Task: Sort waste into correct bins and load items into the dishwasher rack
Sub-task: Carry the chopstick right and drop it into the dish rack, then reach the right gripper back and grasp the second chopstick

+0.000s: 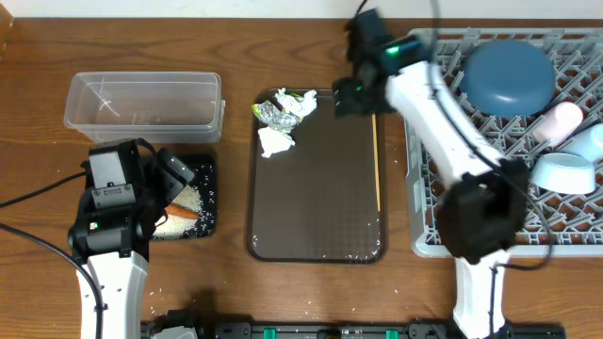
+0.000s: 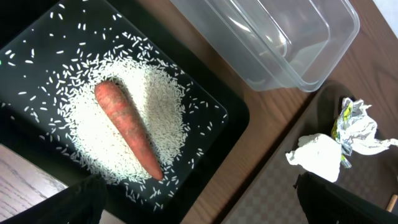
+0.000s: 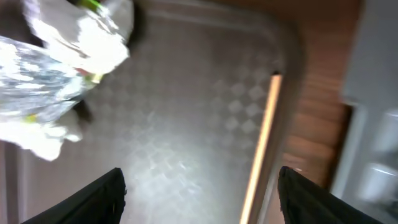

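The black tray (image 1: 209, 222) holds a pile of white rice (image 2: 158, 102) and an orange carrot piece (image 2: 127, 127). My left gripper (image 1: 179, 177) hovers over it, open and empty (image 2: 205, 210). The clear tub (image 1: 141, 102) behind it looks empty (image 2: 273, 37). A crumpled white tissue (image 1: 275, 141) and a silvery-green wrapper (image 1: 283, 108) lie at the far left of the brown serving tray (image 1: 316, 188). One chopstick (image 1: 377, 165) lies along its right side. My right gripper (image 1: 353, 94) is open above the tray's far end, the chopstick (image 3: 261, 137) below its fingers (image 3: 202, 199).
The grey rack (image 1: 433, 198) at the right holds the dark-blue dish (image 1: 509, 75), a light-blue bowl (image 1: 563, 172), a pale cup (image 1: 563, 121) and a light-blue cup (image 1: 592, 141). A few rice grains lie on the table near the black tray and at the serving tray's near edge.
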